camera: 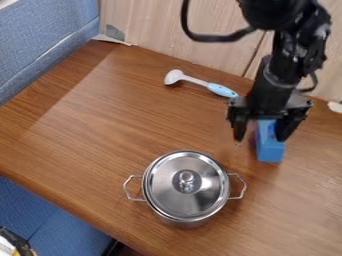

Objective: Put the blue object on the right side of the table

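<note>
The gripper (260, 139) hangs at the right of the camera view, with its two fingers spread apart. A blue block (270, 151) lies on the wooden table (133, 130) below the gripper. Its upper part shows between the fingers, and its near end extends past them toward the camera. In the camera view, the finger on the right overlaps the block's right edge, while a gap shows between the finger on the left and the block. Whether either finger touches it, I cannot tell. The far end of the block is hidden by the gripper.
A lidded metal pot (186, 187) with two side handles stands at the front centre, left of and nearer than the block. Toward the back lies a white and light-blue utensil (220, 89). A wooden panel (180, 30) borders the table's back edge.
</note>
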### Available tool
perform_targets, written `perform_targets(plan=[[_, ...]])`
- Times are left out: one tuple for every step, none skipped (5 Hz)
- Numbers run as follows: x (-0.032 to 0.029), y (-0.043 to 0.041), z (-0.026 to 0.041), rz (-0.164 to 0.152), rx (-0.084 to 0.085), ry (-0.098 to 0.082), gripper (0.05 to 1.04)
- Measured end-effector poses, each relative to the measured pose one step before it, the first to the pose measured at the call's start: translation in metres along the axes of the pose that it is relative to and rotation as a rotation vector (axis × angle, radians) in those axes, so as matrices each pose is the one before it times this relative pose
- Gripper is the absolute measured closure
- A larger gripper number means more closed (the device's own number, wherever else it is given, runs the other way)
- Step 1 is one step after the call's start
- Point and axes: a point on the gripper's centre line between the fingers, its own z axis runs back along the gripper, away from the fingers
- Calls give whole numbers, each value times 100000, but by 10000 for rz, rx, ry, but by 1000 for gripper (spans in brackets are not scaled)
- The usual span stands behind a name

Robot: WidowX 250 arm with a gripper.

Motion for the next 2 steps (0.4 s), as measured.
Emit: perform_targets(plan=[[1080,1180,3006,550,-558,-167,83],[791,1339,2579,215,-442,-240,83]])
